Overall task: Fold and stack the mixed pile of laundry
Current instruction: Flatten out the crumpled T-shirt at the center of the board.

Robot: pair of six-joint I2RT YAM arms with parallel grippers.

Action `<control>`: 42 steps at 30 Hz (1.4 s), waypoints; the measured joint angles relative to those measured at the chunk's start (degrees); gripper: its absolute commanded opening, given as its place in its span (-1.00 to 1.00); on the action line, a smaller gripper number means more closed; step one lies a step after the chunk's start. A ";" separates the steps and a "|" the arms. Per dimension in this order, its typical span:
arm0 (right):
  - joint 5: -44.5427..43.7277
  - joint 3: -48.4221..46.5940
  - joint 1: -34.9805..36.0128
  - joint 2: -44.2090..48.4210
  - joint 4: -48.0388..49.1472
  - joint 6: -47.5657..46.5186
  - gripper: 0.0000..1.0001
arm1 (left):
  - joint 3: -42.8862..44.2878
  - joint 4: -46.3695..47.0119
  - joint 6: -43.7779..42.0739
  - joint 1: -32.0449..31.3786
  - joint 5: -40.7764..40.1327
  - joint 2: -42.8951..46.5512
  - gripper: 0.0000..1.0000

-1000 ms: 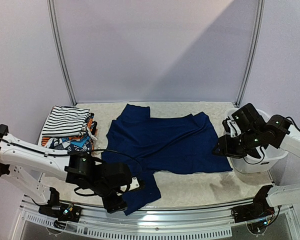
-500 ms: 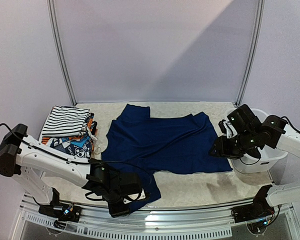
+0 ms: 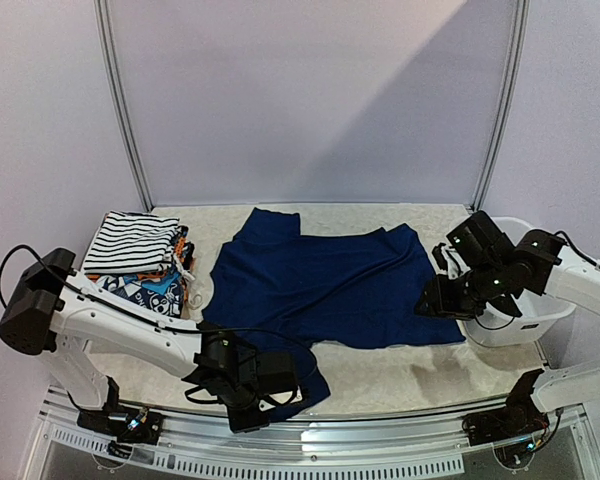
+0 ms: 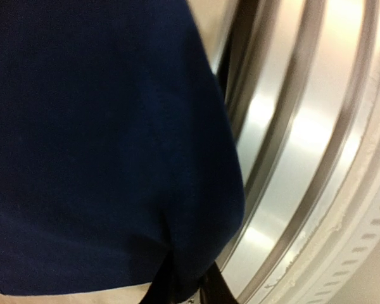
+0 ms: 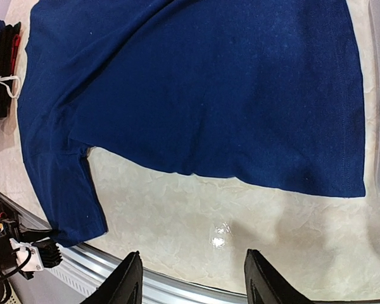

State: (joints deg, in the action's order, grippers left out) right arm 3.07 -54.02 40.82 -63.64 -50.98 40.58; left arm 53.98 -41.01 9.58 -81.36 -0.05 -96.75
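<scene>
Navy shirt [image 3: 320,285]: spread flat on the desk [image 3: 400,375], one sleeve at the near edge.
Left pincer [image 3: 280,385]: set on that sleeve; grip cannot be told.
Right pincer [image 5: 193,278]: open, empty, by the shirt's right edge.

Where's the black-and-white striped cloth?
In the top view, the black-and-white striped cloth lies atop the blue cartoon-print cloth on the table at left, beside the spread navy blue shirt.
</scene>
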 measured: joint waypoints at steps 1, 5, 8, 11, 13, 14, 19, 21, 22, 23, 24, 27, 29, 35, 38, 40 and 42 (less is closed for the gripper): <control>-0.17 0.00 0.00 -0.07 0.00 -0.02 0.11 | 0.00 0.02 0.02 -0.02 0.31 0.00 -0.93; -1.03 0.00 0.07 -0.31 0.00 0.02 0.10 | 0.13 -0.15 -0.04 -0.13 0.39 0.09 -1.00; -1.27 0.00 0.07 -0.35 0.02 0.09 0.09 | 0.17 -0.52 0.02 -0.13 -0.37 0.20 -1.00; -2.71 0.20 0.07 -0.44 -0.04 0.87 0.09 | 0.17 -1.97 0.35 -0.09 -1.27 0.61 -1.00; -3.87 0.68 0.07 -0.79 -0.22 2.01 0.08 | 0.17 -3.26 0.90 0.20 -2.05 1.49 -1.00; -4.55 1.03 0.07 -1.20 -0.52 2.93 0.08 | 0.17 -3.93 1.25 0.37 -2.32 2.23 -1.00; -7.02 3.23 0.15 -4.24 -2.80 8.26 0.07 | 0.17 -7.19 2.97 1.77 -3.65 7.76 -1.00; -7.45 4.33 0.17 -5.49 -3.56 10.71 0.07 | 0.17 -8.22 3.78 2.71 -4.04 10.36 -1.00; -7.52 4.90 0.20 -6.12 -4.00 12.09 0.08 | 0.17 -8.46 4.07 3.15 -4.07 11.43 -1.00; -7.69 5.38 0.22 -6.73 -4.39 13.35 0.07 | 0.17 -8.72 4.44 3.69 -4.07 12.61 -1.00; -7.96 5.73 0.26 -7.28 -4.74 14.53 0.08 | 0.17 -9.03 4.92 4.31 -4.02 13.70 -1.00; -9.05 6.64 0.33 -8.61 -5.16 17.55 0.08 | 0.48 -10.16 6.23 6.16 -3.93 16.04 -1.00; -9.44 7.30 0.35 -9.55 -4.83 19.41 0.08 | 1.14 -11.23 7.19 7.10 -3.82 16.59 -1.00; -9.44 7.52 0.37 -14.19 -0.85 21.55 0.08 | 4.96 -17.99 11.34 9.68 -4.50 16.65 -1.00; -9.44 7.50 0.37 -15.02 0.13 22.21 0.08 | 6.23 -23.17 12.94 10.36 -5.73 16.74 -1.00; -9.44 7.50 0.37 -15.17 0.50 22.80 0.08 | 6.19 -26.67 14.14 10.91 -6.40 17.42 -1.00; -9.49 7.50 0.39 -15.19 0.63 23.87 0.09 | 5.95 -29.75 15.52 11.80 -6.78 19.34 -1.00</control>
State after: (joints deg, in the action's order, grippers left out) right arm -6.42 -46.52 41.21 -78.83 -50.35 64.45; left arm 59.92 -70.76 25.10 -69.56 -6.83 -77.41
